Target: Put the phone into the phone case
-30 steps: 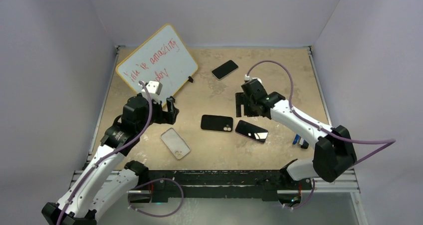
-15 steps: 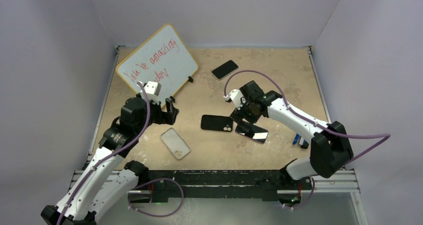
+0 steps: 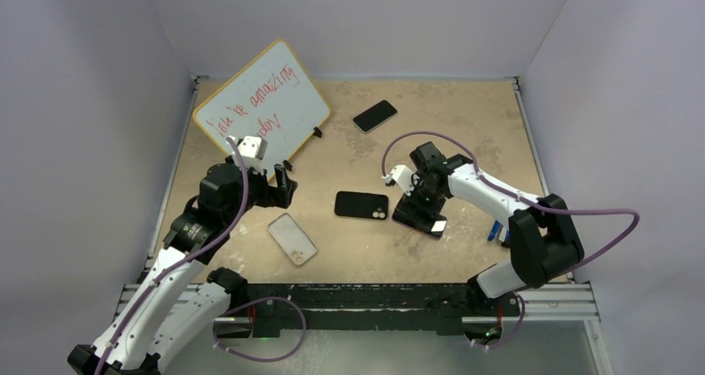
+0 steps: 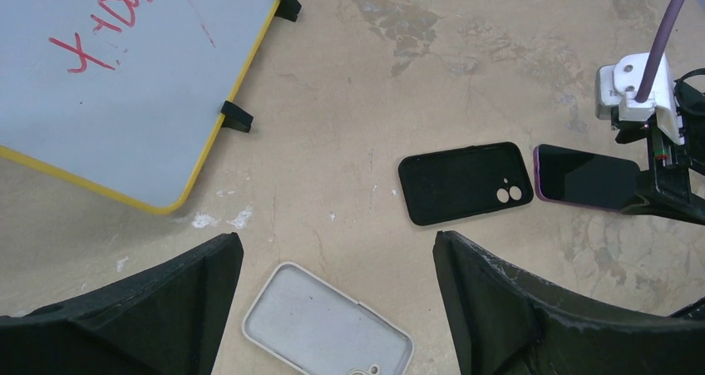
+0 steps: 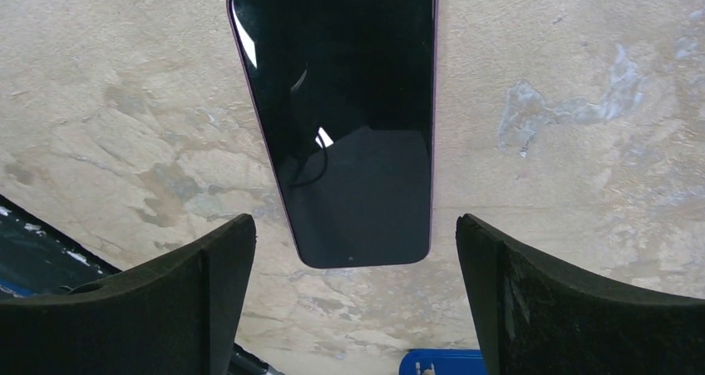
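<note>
right gripper (image 5: 353,234) hung wide open over the phone (image 5: 341,117), flat and screen-up beside a black phone case; another phone case lay well apart, near the wide-open left gripper (image 4: 332,242). risk: thin slick edges, the pinch could skid off.

You see whiteboard (image 3: 262,105) at far left of table (image 3: 465,125). Far phone (image 3: 374,115) right of whiteboard, toward back edge. At centre, black phone (image 3: 362,204) case; phone (image 3: 424,221) just right of it, not touching. Right gripper (image 3: 420,209) over that phone, one finger each side. Another phone case (image 3: 293,239) lies near left, just nearer you than left gripper (image 3: 284,184). Small object (image 3: 499,234) at near right.
</note>
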